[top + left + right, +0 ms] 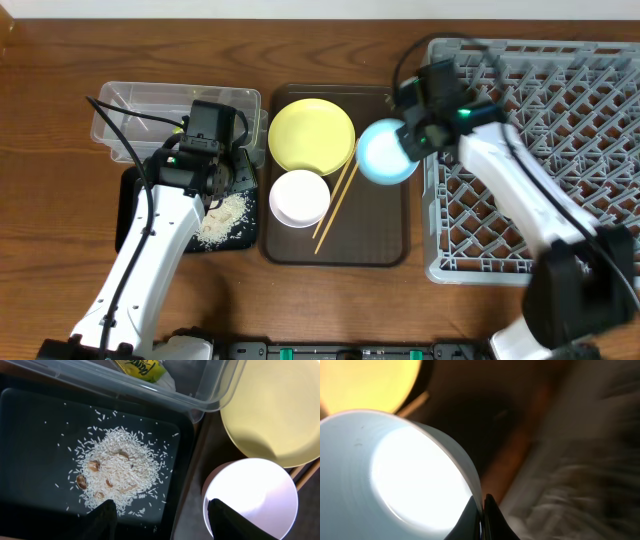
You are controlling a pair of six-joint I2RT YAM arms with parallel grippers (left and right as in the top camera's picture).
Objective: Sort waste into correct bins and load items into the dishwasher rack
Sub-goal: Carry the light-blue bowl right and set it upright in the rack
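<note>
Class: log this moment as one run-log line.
right gripper: shut on round light-blue bowl beside grey lattice rack | left gripper: open above black tray of whitish rice

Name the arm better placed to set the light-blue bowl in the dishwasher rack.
Right: the right gripper pinches the light-blue bowl by its rim beside the dishwasher rack; the left gripper hangs open over the black tray's edge.

We see a yellow plate [311, 136], a light-blue bowl [387, 153], a white bowl [299, 198], whitish rice [117, 467] flecked brown on a black tray [30, 435], a light-grey lattice rack [565, 105], a dark-brown serving tray [375, 225].
</note>
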